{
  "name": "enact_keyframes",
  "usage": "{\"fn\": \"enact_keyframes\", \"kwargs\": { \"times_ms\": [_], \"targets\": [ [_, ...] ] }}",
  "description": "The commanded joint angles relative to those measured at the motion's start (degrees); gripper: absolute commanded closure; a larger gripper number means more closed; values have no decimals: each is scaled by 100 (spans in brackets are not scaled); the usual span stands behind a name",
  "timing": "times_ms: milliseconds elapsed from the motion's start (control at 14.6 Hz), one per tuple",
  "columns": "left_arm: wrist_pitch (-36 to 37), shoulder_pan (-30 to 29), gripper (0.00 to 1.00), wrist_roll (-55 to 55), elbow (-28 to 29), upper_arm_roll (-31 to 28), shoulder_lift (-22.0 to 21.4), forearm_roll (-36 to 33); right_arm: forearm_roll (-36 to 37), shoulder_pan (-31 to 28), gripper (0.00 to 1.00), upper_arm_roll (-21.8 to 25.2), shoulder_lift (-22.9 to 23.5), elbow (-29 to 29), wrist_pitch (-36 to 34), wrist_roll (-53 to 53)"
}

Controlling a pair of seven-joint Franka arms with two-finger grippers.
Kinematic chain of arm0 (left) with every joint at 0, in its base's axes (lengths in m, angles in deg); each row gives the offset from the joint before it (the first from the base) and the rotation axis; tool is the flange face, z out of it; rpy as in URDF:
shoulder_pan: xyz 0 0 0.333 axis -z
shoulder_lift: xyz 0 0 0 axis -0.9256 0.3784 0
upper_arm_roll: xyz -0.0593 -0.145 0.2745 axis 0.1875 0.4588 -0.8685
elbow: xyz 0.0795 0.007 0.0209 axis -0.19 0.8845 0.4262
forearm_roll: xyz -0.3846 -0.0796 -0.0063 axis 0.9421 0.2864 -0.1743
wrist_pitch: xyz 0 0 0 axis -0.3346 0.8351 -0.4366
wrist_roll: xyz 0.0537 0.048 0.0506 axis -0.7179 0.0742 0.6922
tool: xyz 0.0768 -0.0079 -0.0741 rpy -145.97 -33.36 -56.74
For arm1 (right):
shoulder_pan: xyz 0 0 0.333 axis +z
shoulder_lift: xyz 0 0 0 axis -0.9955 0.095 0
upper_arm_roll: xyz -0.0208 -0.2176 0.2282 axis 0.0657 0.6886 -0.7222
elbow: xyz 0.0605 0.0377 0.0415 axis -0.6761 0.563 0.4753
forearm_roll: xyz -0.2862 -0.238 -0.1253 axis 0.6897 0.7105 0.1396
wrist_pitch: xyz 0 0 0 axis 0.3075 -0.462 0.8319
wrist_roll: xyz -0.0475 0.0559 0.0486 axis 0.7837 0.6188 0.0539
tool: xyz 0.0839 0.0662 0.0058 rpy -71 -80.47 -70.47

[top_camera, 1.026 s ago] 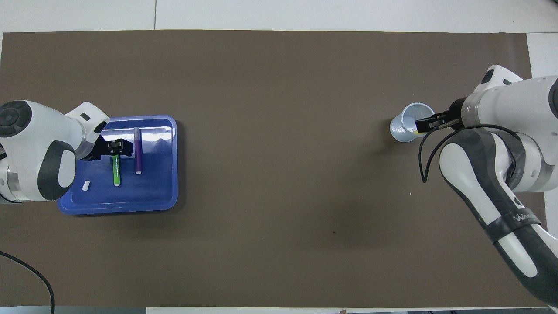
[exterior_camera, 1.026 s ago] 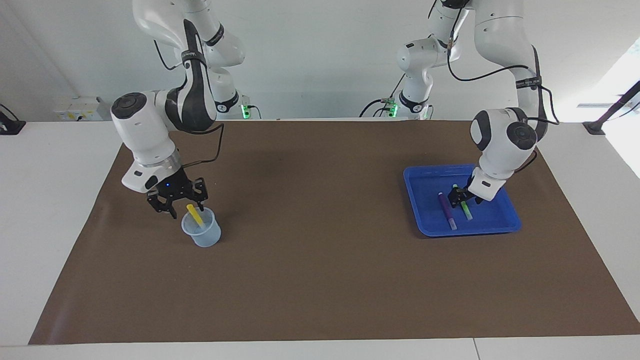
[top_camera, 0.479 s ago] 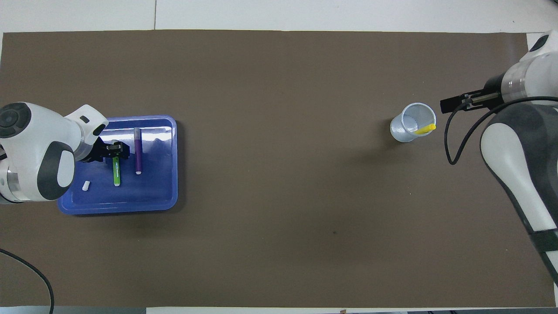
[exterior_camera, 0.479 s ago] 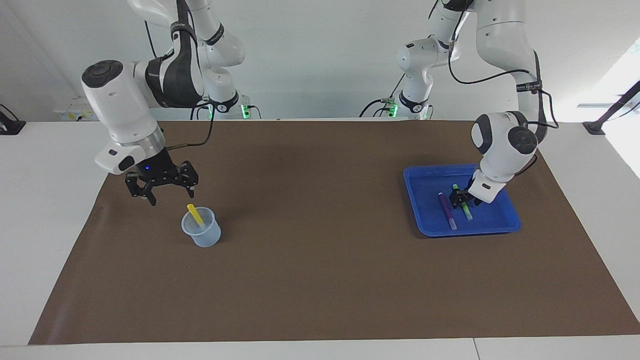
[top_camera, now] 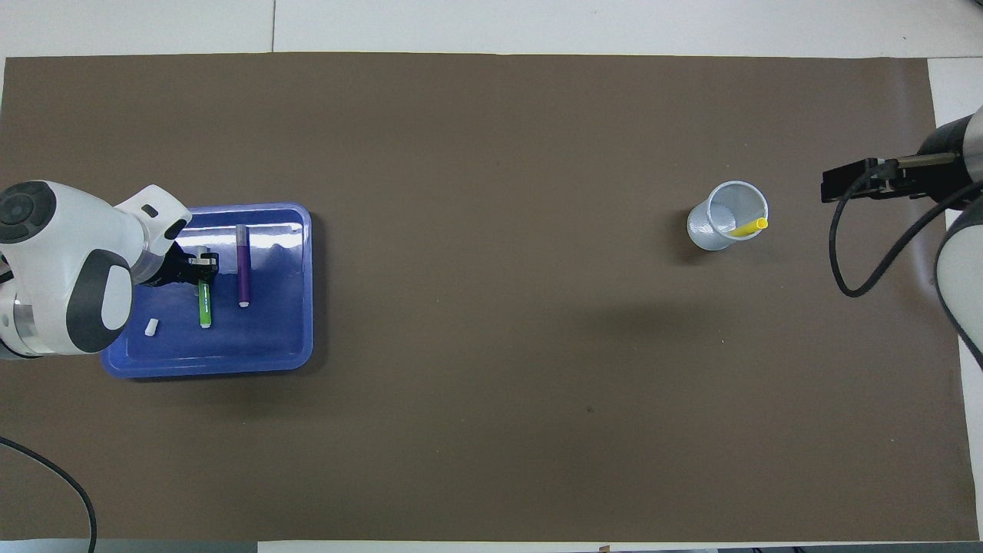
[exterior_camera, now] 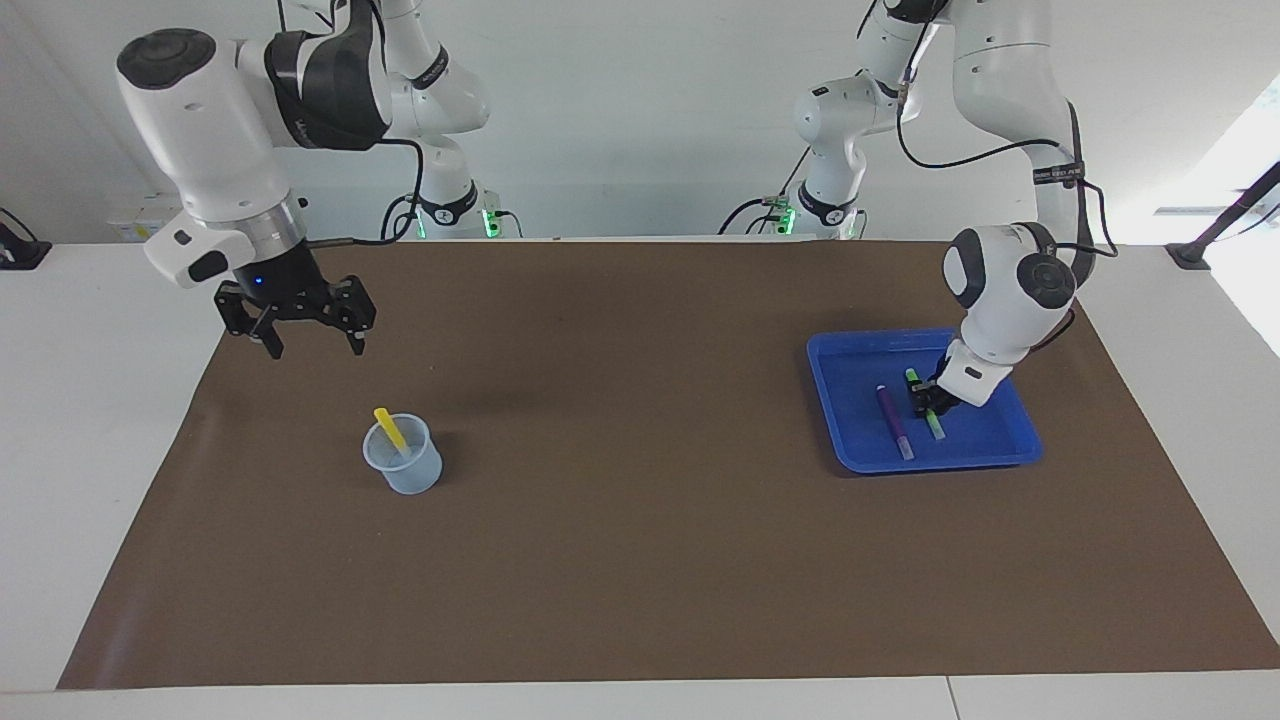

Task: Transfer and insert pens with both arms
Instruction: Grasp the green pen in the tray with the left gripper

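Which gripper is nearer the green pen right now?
Left. The left gripper is down on the green pen in the blue tray; the right gripper hangs near the cup.

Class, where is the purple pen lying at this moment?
The purple pen lies flat in the blue tray at the left arm's end of the table, beside the green pen, which is near the tray's middle.
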Motion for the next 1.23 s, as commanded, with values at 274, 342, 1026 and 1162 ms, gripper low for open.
{"fn": "enact_keyframes", "kwargs": {
  "times_ms": [274, 342, 1026, 1162],
  "targets": [
    [45, -38, 100, 39, -64, 22, 6, -39, -67, -40, 0, -64, -317, 129, -380, 480],
    [246, -38, 100, 30, -239, 31, 41, -30, -76, -40, 0, -64, -317, 129, -398, 462],
    [2970, 120, 100, 1862, -2620, 66, 102, 1979, -224, -40, 0, -73, -150, -126, -582, 497],
    [3209, 365, 100, 2934, -2973, 66, 111, 2630, -454, -76, 0, -56, -158, -126, -696, 497]
  ]
}}
